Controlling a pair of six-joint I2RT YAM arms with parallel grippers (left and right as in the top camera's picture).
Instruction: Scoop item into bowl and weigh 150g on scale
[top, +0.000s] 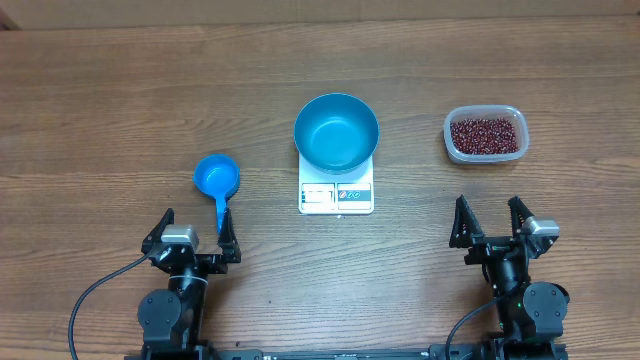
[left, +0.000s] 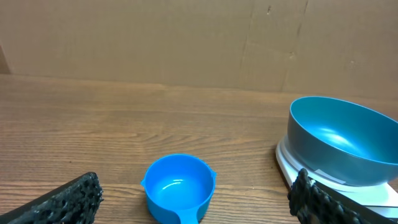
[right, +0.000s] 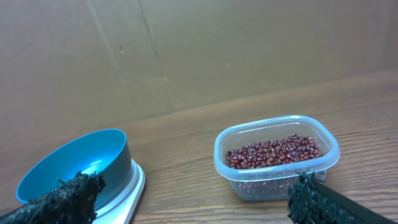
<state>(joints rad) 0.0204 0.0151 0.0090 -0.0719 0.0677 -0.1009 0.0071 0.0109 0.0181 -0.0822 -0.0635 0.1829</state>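
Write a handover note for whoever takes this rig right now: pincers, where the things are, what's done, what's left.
Left pincer: open, empty, just behind the handle of the blue scoop.
Right pincer: open, empty, on the near side of the clear tub.
Things: the blue bowl sits empty on the white scale at the centre. The beans are all in the tub, right of the scale. The scoop lies empty on the table, left of the scale.
Done: bowl placed on the scale.
Left: grasp the scoop and carry beans to the bowl until the target weight shows. The display is too small to read.
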